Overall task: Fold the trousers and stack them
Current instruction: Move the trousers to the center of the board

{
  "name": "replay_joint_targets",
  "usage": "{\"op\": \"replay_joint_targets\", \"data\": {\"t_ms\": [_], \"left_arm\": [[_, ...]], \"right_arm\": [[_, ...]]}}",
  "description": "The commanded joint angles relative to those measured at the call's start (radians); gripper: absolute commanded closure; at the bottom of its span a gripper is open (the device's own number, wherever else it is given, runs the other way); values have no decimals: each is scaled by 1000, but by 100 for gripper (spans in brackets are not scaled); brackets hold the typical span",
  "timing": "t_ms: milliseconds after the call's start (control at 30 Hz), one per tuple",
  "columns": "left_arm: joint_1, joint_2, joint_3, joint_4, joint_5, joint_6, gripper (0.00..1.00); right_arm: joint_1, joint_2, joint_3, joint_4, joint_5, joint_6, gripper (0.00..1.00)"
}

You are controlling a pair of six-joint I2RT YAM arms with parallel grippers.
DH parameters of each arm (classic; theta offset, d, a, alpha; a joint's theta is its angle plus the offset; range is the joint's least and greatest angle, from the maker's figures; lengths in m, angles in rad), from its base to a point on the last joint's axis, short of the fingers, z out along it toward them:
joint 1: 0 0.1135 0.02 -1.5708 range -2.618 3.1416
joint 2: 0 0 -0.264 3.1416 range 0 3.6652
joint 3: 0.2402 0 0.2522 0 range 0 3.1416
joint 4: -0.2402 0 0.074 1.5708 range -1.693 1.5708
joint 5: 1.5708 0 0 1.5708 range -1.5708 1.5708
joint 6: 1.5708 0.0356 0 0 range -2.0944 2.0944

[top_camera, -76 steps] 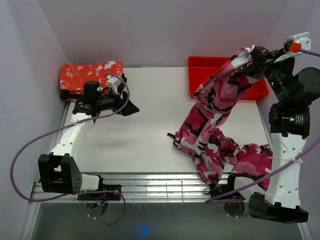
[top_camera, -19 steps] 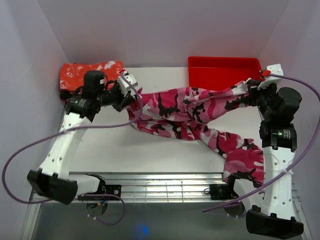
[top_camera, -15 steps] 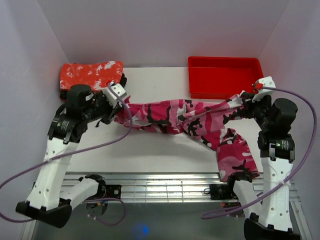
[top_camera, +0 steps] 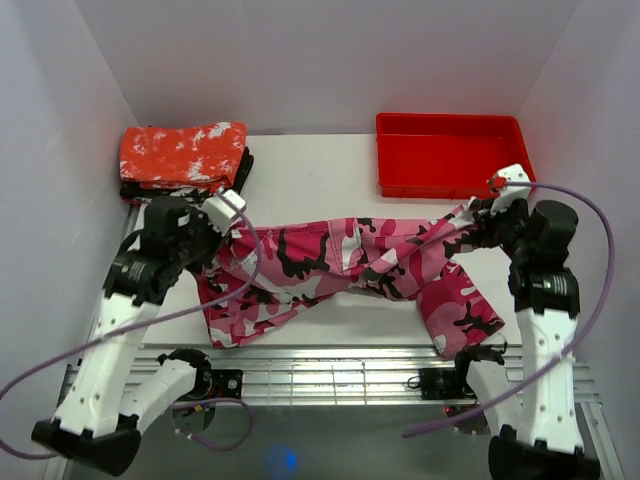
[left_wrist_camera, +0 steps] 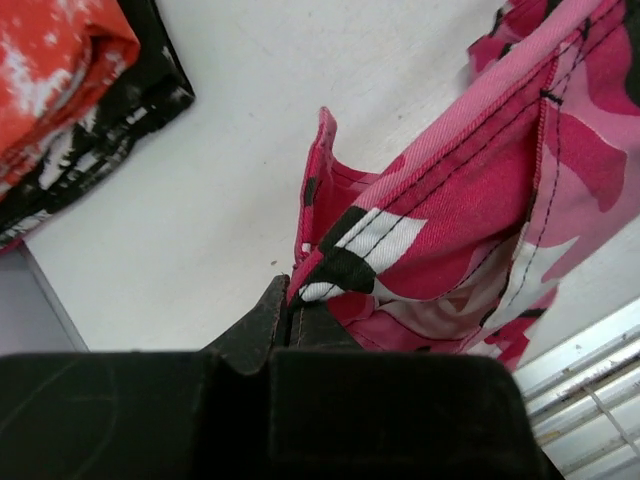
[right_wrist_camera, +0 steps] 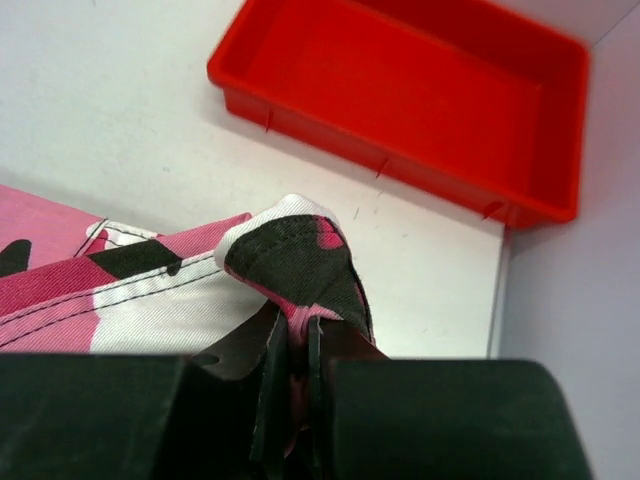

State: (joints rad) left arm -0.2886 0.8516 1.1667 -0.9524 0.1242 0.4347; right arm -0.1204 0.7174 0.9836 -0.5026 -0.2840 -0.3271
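Observation:
The pink camouflage trousers (top_camera: 340, 262) hang stretched across the table between my two grippers, their legs sagging toward the near edge. My left gripper (top_camera: 213, 243) is shut on the trousers' left end; in the left wrist view the cloth (left_wrist_camera: 450, 200) is pinched at the left gripper (left_wrist_camera: 290, 305). At the other end my right gripper (top_camera: 478, 222) is shut on a waistband corner. The right wrist view has that black and pink fold (right_wrist_camera: 300, 260) bunched between the jaws of the right gripper (right_wrist_camera: 298, 335).
A folded red cloth with white speckles (top_camera: 183, 152) lies on dark folded cloth at the back left, also in the left wrist view (left_wrist_camera: 60, 70). An empty red bin (top_camera: 450, 152) (right_wrist_camera: 420, 100) stands at the back right. A slatted metal rail (top_camera: 320, 375) runs along the table's near edge.

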Motion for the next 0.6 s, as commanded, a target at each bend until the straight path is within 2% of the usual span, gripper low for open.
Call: {"op": "replay_joint_targets", "data": {"t_ms": [0, 67, 133, 300, 333, 367, 400, 433, 467, 500, 533, 567], "left_arm": [[50, 203, -55, 196, -90, -19, 100], [109, 306, -36, 282, -8, -27, 100], [173, 472, 25, 355, 37, -47, 100], [224, 769, 217, 428, 38, -67, 100], [227, 812, 256, 402, 46, -70, 98], [232, 884, 343, 377, 76, -71, 77], [242, 914, 384, 351, 89, -71, 67], [250, 931, 421, 290, 110, -73, 55], [261, 941, 476, 253, 133, -68, 43], [281, 937, 497, 216, 187, -62, 17], [287, 923, 505, 151, 224, -56, 14], [339, 890, 511, 101, 286, -22, 13]], "right_arm": [[-2, 219, -23, 177, 49, -13, 92], [-4, 307, -10, 211, 68, -18, 92], [-4, 431, 27, 248, 81, -29, 92], [-2, 701, 154, 312, 71, -4, 92], [-4, 741, 197, 293, 63, 0, 85], [-4, 825, 298, 212, 37, -9, 68], [-4, 861, 360, 146, 26, -22, 54], [-5, 885, 413, 83, 28, -35, 8], [-15, 901, 482, -16, 22, -82, 7], [-25, 903, 509, -74, 13, -111, 10], [-41, 892, 518, -115, -18, -148, 10], [-74, 860, 533, -219, -46, -236, 10]]}}
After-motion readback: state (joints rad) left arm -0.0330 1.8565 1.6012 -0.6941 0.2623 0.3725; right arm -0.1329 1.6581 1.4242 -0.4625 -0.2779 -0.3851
